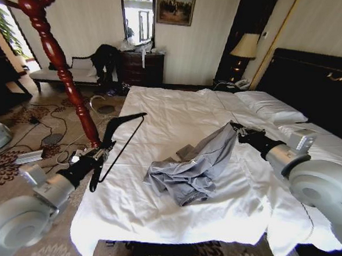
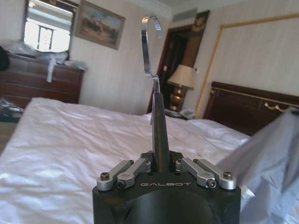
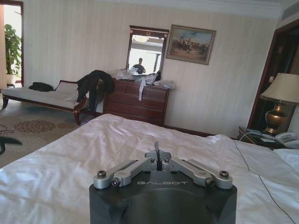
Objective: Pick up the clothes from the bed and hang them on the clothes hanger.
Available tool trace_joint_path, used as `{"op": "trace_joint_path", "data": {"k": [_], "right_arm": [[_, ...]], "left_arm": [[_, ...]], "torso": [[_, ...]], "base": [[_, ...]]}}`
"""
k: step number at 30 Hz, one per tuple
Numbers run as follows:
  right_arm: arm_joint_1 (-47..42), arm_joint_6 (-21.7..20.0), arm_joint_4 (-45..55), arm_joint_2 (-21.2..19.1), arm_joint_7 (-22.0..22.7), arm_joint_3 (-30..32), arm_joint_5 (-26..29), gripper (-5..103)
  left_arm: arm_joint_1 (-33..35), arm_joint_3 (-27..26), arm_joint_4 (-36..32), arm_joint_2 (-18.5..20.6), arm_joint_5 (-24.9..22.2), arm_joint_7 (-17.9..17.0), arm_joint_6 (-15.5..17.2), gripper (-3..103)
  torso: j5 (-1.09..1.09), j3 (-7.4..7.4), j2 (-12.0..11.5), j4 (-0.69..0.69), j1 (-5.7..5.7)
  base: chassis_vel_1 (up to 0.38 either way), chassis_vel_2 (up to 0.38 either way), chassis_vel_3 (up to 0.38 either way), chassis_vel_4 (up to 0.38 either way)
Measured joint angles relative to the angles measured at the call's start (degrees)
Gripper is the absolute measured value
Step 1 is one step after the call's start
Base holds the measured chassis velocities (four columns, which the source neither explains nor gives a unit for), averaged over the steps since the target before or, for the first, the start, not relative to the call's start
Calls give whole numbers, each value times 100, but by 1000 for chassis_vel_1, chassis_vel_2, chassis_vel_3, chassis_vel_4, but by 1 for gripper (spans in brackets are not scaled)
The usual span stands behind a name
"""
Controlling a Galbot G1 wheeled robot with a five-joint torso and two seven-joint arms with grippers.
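At lower left, the left gripper [image 1: 101, 154] has its jaws closed on the hanger [image 1: 121, 138]. At centre right, the right gripper [image 1: 236, 129] has its jaws closed on the shirt [image 1: 195, 167], lifting one end off the bed [image 1: 160, 113].

Both arms are built of rounded white-grey joint housings that narrow into black forearm sections, each carrying a small pale boxy module near the wrist. The left gripper [image 2: 161, 173] and right gripper [image 3: 159, 167] share one design: a matte black body marked GALBOT in pale letters, with silver metal linkage bars fixed by dark round screws
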Motion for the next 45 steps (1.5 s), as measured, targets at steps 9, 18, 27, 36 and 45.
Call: {"op": "trace_joint_path", "data": {"k": [9, 18, 27, 36, 45], "right_arm": [[12, 31, -12, -57, 4, 79, -14, 0], [100, 57, -58, -167, -43, -143, -275, 0], [303, 22, 17, -279, 52, -300, 59, 0], [791, 7, 18, -327, 139, -770, 365, 0], [804, 5, 490, -450, 218, -385, 837, 0]], "left_arm": [[-124, 820, -1, 16, -62, 352, 129, 16], [-467, 420, -9, 1018, -1719, 585, 234, 16], [-567, 136, -55, 1899, -2071, 937, 257, 16], [-494, -411, -37, 3216, -2443, 1345, 141, 16], [-367, -701, -24, 3601, -2342, 1435, -92, 16]], "torso": [[-2, 0, 0, 0, 0], [-2, 0, 0, -1, 0], [-3, 0, 0, -1, 0], [0, 1, 0, -2, 0], [-2, 1, 0, 0, 0]], "base": [[0, 0, 0, 0], [0, 0, 0, 0], [0, 0, 0, 0], [0, 0, 0, 0], [0, 0, 0, 0]]}}
